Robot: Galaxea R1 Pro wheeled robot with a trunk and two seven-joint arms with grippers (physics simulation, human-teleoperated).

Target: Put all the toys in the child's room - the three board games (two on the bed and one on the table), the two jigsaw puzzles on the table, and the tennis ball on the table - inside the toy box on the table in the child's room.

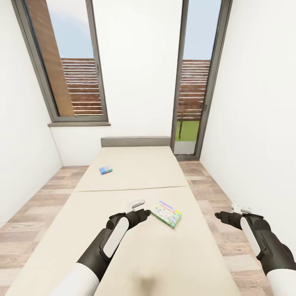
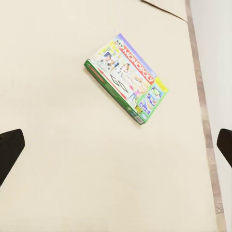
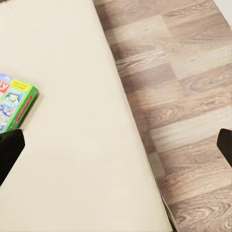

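- Head view: a long beige bed (image 1: 135, 172), smooth and flat with a grey headboard, runs up the middle of the frame over wood-plank floor (image 1: 37, 222). A green-edged board game (image 1: 166, 213), a flat rectangular box, lies low and right of centre on the bed; a smaller blue board game (image 1: 106, 169) lies higher and to the left. The left hand (image 1: 137, 204) hovers just left of the green box; the right hand (image 1: 241, 209) hangs over the floor at lower right. I cannot tell here how far either is open.
- Left wrist view: the green box (image 2: 126, 77) lies tilted in the upper middle, its lid reading "MY MONOPOLY". Dark fingertips (image 2: 9, 150) sit at opposite frame edges, spread wide, holding nothing.
- Right wrist view: the box's corner (image 3: 14, 104) shows at mid left on the bed (image 3: 72, 145), plank floor (image 3: 183, 96) to the right. Fingertips (image 3: 9, 150) are spread wide, empty.
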